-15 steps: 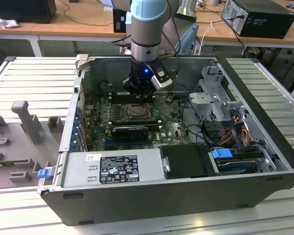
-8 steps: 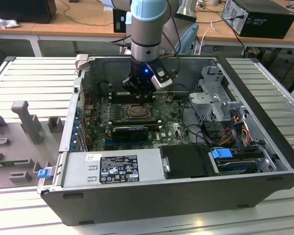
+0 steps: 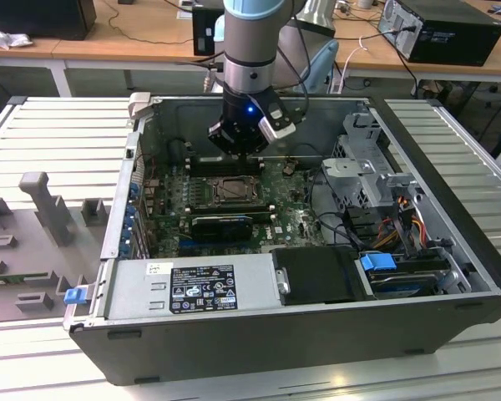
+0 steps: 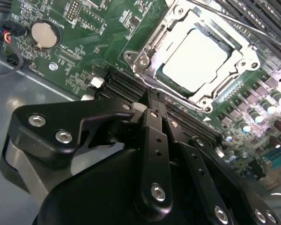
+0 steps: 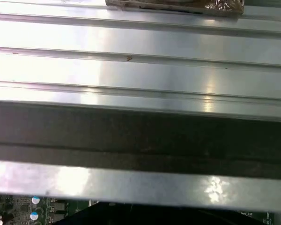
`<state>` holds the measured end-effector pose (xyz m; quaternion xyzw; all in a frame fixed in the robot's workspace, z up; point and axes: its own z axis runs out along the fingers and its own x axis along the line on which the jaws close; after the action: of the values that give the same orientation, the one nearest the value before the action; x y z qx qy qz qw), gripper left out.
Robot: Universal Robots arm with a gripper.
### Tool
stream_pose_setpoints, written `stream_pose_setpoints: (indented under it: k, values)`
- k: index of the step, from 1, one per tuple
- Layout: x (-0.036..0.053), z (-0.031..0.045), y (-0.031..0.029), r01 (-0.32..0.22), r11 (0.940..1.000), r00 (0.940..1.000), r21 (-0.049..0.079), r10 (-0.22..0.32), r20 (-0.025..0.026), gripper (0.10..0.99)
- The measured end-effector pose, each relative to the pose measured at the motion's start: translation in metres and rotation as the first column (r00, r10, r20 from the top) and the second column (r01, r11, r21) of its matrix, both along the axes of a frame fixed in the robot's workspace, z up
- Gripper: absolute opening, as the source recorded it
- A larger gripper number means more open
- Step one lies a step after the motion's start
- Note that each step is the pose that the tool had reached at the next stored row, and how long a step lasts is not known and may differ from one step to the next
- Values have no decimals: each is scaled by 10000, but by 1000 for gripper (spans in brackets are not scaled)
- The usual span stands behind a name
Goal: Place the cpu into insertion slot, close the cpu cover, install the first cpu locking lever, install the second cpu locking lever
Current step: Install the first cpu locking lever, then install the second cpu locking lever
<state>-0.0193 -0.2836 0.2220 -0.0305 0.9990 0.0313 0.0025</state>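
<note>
Claw (image 4: 152, 110) pressed together, holding nothing, poised low over the memory slots (image 4: 131, 86) just beside the insertion slot (image 4: 145, 58). In the exterior view, claw (image 3: 238, 152) tips visible below the arm's wrist, inside the open computer case (image 3: 317, 334). Cpu (image 4: 196, 58) seated flat in the socket, pale face up, framed by the cpu cover (image 4: 246, 58) lying down around it. Levers hard to make out. Socket (image 3: 232, 190) small and dark on the green motherboard (image 3: 296, 221). Ribbed tabletop (image 5: 140, 42) and dark case wall across the first wrist view.
</note>
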Motion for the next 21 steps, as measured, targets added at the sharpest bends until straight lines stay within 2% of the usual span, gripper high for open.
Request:
stream_pose_setpoints:
  k: [4,12,15,19,21]
  values:
    - [0,0,-52,2,10000,10000,0,-2,0,106]
    - [0,0,-89,2,10000,10000,-1,-2,0,106]
    - [0,0,-138,2,10000,10000,0,-2,0,106]
    - [0,70,-147,3,10000,10000,-1,-3,0,106]
    - [0,158,-147,4,10000,10000,0,-4,0,106]
